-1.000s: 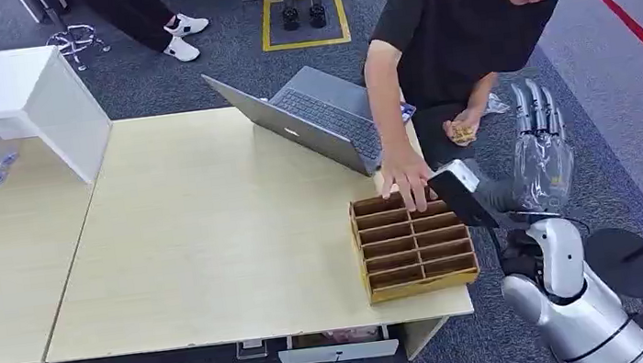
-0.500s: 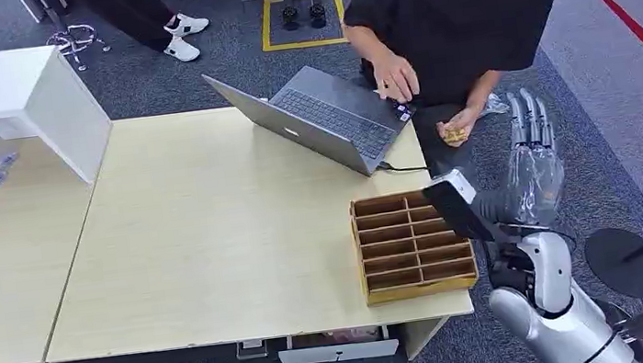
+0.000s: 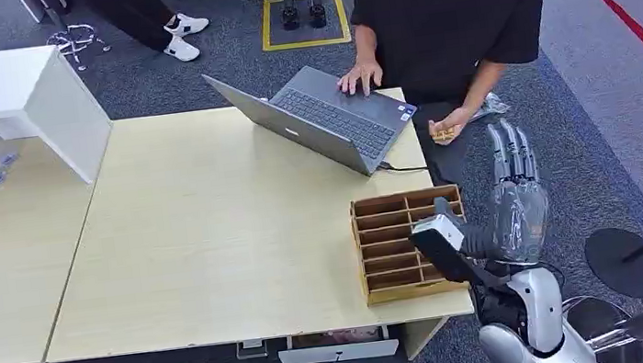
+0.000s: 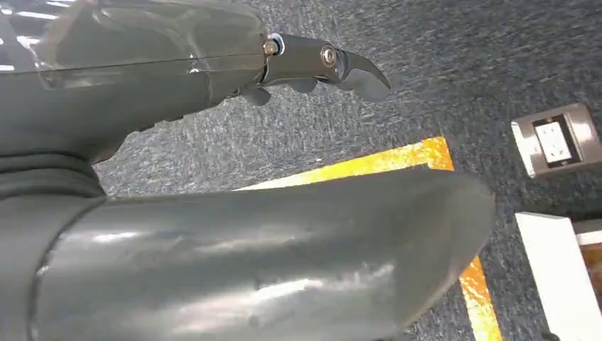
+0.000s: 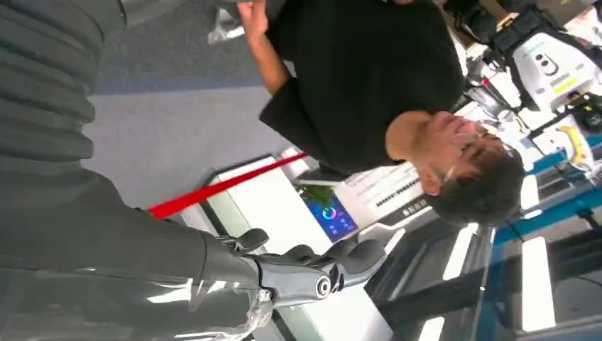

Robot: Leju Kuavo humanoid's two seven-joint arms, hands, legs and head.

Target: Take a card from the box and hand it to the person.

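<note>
While sitting at the table's corner, the brown box [image 3: 404, 243] shows divided compartments.

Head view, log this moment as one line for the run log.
right hand: open, fingers straight, beside table | brown divided cardboard box: on table edge | person's hand: on grey laptop

The box [image 3: 404, 243] sits on the worktop [image 3: 214, 241] at its near right corner, with the laptop [image 3: 319, 119] behind it toward the far edge. The person [image 3: 454, 8] sits behind the worktop's far right corner, one hand on the laptop. The right hand [image 3: 515, 190] hangs just right of the box, past the worktop's edge, fingers stretched toward the person.
</note>
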